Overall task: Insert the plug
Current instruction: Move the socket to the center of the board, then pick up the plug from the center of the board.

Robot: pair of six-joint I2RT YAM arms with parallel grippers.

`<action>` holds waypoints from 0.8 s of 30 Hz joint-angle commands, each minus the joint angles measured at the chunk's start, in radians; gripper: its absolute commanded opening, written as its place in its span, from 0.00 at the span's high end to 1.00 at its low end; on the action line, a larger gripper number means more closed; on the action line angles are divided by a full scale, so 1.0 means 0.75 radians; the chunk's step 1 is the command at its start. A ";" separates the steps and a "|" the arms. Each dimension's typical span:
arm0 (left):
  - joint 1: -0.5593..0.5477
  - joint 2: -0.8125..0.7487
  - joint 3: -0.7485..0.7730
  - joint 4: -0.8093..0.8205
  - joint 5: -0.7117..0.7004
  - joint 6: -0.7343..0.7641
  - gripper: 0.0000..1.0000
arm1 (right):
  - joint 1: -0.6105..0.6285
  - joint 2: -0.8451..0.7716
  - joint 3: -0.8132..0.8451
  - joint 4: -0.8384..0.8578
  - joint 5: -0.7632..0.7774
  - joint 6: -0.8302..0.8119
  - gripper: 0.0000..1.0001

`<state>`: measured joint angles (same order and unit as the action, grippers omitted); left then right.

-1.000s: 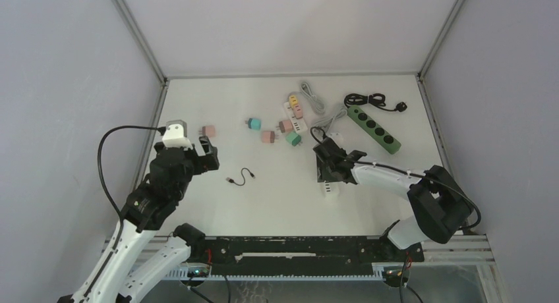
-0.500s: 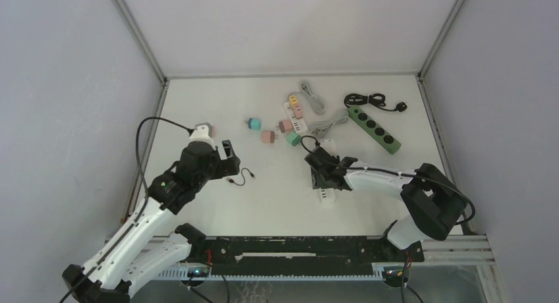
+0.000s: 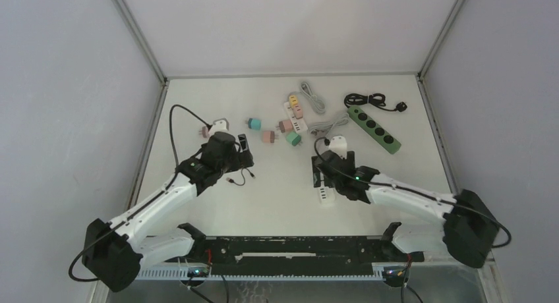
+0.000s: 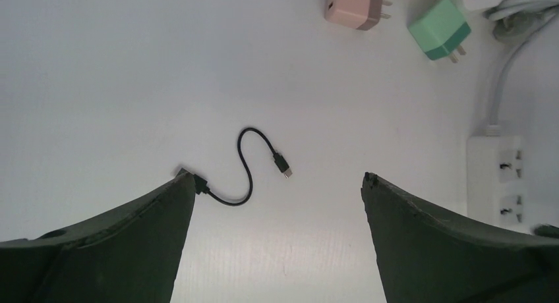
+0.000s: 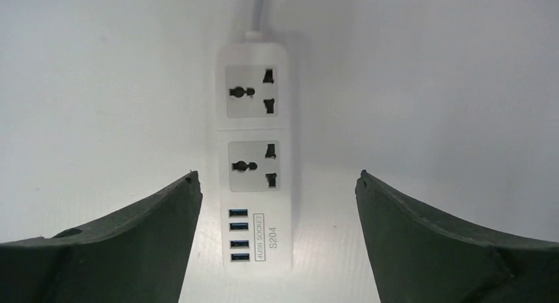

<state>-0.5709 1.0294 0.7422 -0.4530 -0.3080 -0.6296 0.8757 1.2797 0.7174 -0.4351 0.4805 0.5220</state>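
Under the spread left hand point(image 4: 278, 178) the USB plug point(image 4: 283, 165) lies on the bench point(image 4: 132, 85); light, its lead point(image 4: 248, 174) limp, so pinch the rigid shell; the right hand point(image 5: 277, 174), also spread, hovers over the strip point(image 5: 254, 128).

The left arm point(image 3: 161, 199) is stretching forward, left gripper point(image 4: 278, 179) gaping wide. The right arm point(image 3: 409, 199) is angling inward — right gripper point(image 5: 277, 175) spread apart too.
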 commanded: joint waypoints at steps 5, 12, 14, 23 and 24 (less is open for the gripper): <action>0.087 0.176 0.139 0.028 -0.154 -0.125 0.00 | -0.005 -0.569 -0.245 0.272 0.113 -0.223 0.01; 0.288 0.295 0.204 0.028 -0.117 -0.165 0.00 | -0.144 -0.884 -0.370 0.399 0.035 -0.214 0.00; 0.338 0.364 0.256 0.000 -0.114 -0.183 0.00 | -0.192 -0.952 -0.438 0.465 0.016 -0.200 0.00; 0.536 0.646 0.490 -0.084 -0.145 -0.330 0.00 | -0.340 -1.141 -0.591 0.525 -0.126 -0.196 0.01; 0.551 0.690 0.521 -0.096 -0.146 -0.341 0.00 | -0.345 -1.154 -0.597 0.522 -0.126 -0.196 0.01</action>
<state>-0.2001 1.4693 1.0161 -0.4961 -0.3901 -0.8158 0.6342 0.4564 0.2745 -0.1017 0.4183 0.3721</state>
